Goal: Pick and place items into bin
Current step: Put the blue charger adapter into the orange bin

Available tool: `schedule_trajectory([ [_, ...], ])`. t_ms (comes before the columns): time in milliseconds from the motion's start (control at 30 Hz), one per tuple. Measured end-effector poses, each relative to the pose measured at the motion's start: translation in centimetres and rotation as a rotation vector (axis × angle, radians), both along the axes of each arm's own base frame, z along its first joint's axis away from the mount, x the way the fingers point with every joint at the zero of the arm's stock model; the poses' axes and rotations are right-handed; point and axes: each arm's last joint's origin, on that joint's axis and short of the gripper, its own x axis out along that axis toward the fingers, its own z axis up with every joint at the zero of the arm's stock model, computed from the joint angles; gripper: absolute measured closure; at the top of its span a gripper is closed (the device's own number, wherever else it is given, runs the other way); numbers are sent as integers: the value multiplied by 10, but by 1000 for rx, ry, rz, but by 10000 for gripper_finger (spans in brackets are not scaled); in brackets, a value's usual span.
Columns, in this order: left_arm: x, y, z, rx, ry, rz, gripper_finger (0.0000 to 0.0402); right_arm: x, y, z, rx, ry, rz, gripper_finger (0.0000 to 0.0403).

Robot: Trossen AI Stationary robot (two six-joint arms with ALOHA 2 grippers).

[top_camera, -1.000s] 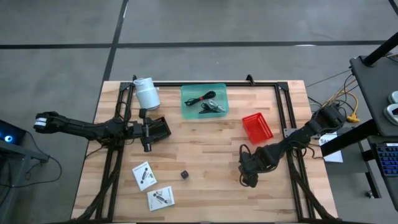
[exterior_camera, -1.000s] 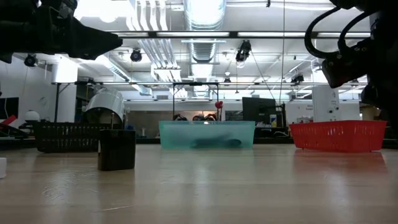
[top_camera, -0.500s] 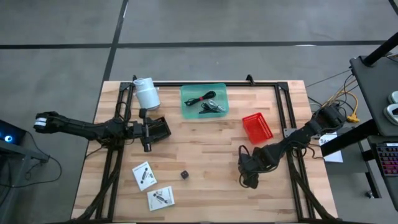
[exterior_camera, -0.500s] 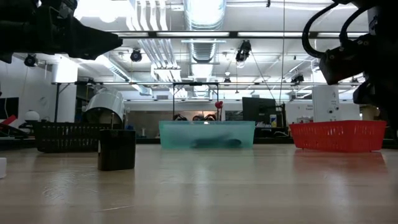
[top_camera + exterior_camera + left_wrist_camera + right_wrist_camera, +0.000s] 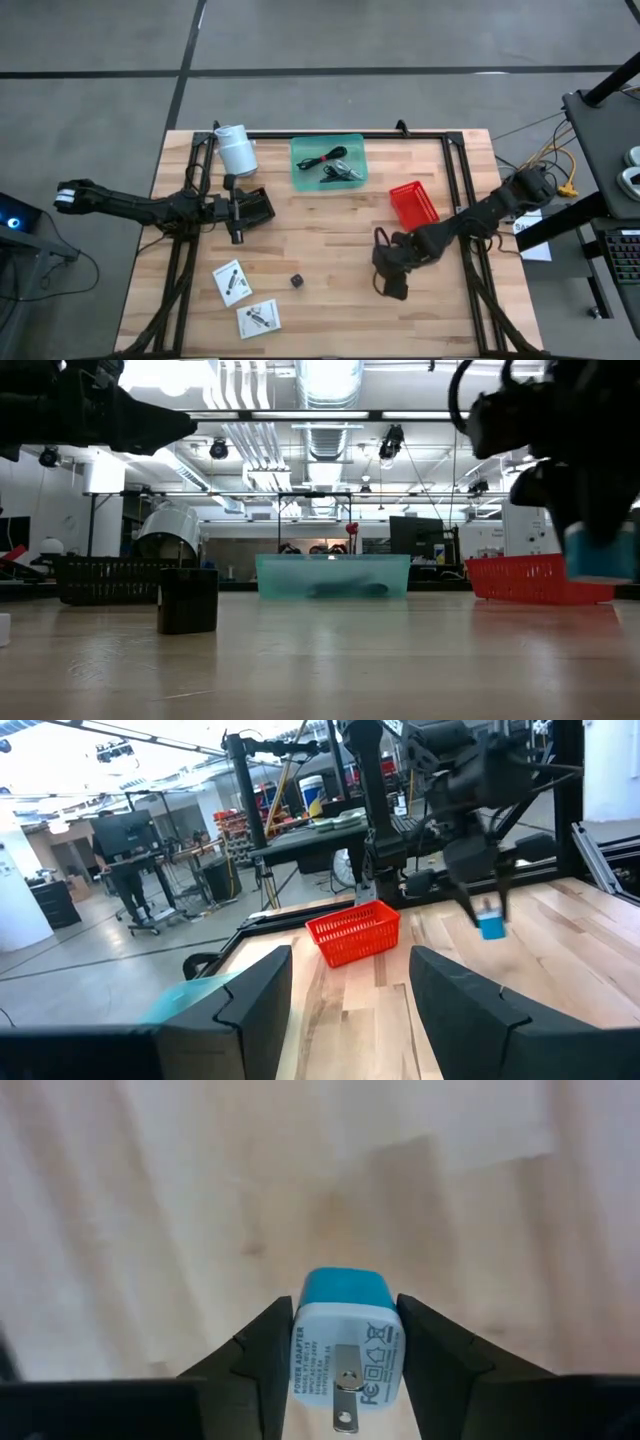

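Observation:
My right gripper (image 5: 390, 280) hangs over the table's right half, pointing steeply down and shut on a small blue-and-white power adapter cube (image 5: 348, 1342), also visible in the low view (image 5: 600, 555) and the left wrist view (image 5: 490, 925). My left gripper (image 5: 240, 216) waits level at the table's left, open and holding nothing. A green bin (image 5: 328, 162) at the far middle holds a black cable and clips. A tiny black cube (image 5: 297, 281) and two white packets (image 5: 231, 283) (image 5: 259, 318) lie flat on the wood. My right gripper pinches the adapter between its two fingers (image 5: 262, 1348), one on each opposite side wall (image 5: 303, 1342). The fingers come from above, pointing steeply down. The adapter's white pronged face is turned up toward the wrist and its blue end points down. It is lifted clear of the table.
A red basket (image 5: 413, 204) sits just beyond the right gripper. A white cylindrical roll (image 5: 236, 150) stands at the far left, with a black basket (image 5: 258, 204) in front of the left gripper. Bare wood lies between the black cube and the right gripper.
My right gripper has risen and shifted toward the table's left, rolling a little about its own axis. The blue adapter, not seen in the earlier low views, now hangs clear above the table under it.

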Motion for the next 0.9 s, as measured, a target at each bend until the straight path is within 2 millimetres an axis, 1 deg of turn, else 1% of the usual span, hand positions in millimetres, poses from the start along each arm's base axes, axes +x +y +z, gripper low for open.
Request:
schedule_trajectory([
  [267,0,0,0,0,-2,0,214,5,-49,17,-72,139,-32,267],
  [367,0,0,0,0,-3,0,214,7,-66,27,-94,174,-38,267],
  [533,0,0,0,0,1,0,214,8,-92,45,-188,218,-35,267],
  [633,0,0,0,0,1,0,214,6,-109,53,-225,248,-66,267],
  [733,0,0,0,0,-1,0,214,3,-129,57,-227,278,-118,267],
  [833,0,0,0,0,-2,0,214,-2,-150,60,-229,270,-174,267],
  [900,0,0,0,0,-3,0,214,-9,-165,60,-222,277,-227,267],
])
